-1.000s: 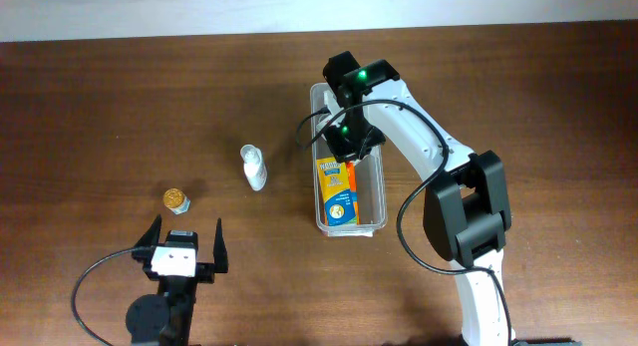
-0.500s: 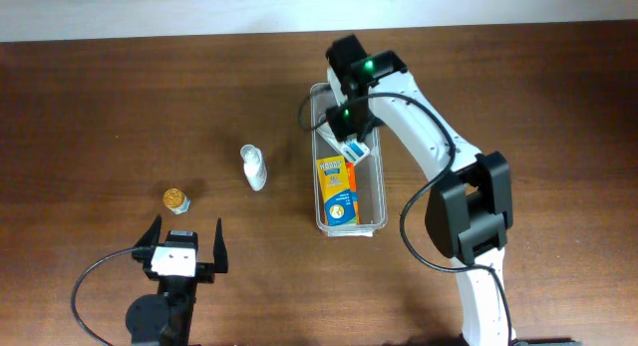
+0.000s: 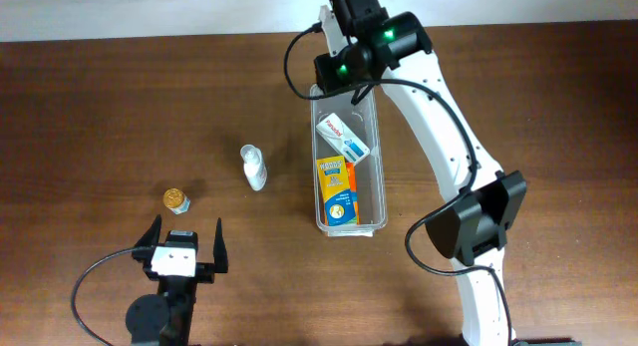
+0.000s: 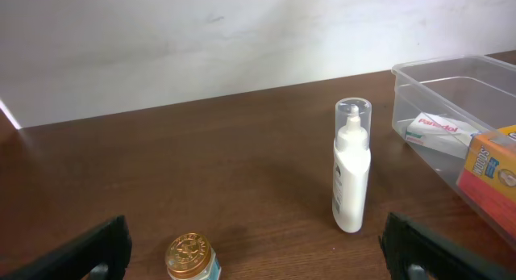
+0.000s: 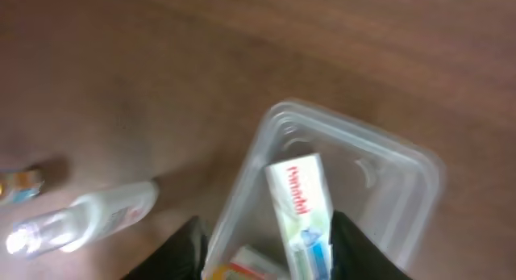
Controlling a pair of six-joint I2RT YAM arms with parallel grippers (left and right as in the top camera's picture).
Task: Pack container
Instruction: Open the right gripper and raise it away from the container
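The clear plastic container (image 3: 382,157) lies lengthwise right of centre. Inside it a white box (image 3: 343,138) rests tilted above an orange box (image 3: 338,191). My right gripper (image 3: 349,75) hovers over the container's far end, open and holding nothing. In the right wrist view its dark fingers (image 5: 181,248) stand apart, with the white box (image 5: 300,207) lying below them in the container (image 5: 403,163). My left gripper (image 3: 184,248) stays open near the front edge. From its wrist I see the container (image 4: 451,74) at the right.
A white pump bottle (image 3: 254,168) stands left of the container, upright in the left wrist view (image 4: 352,171). A small gold-lidded jar (image 3: 176,198) sits further left, just ahead of the left gripper (image 4: 262,260). The right arm reaches along the table's right side.
The right gripper began to open as it rose and moved back toward the container's far end. The left arm has not moved.
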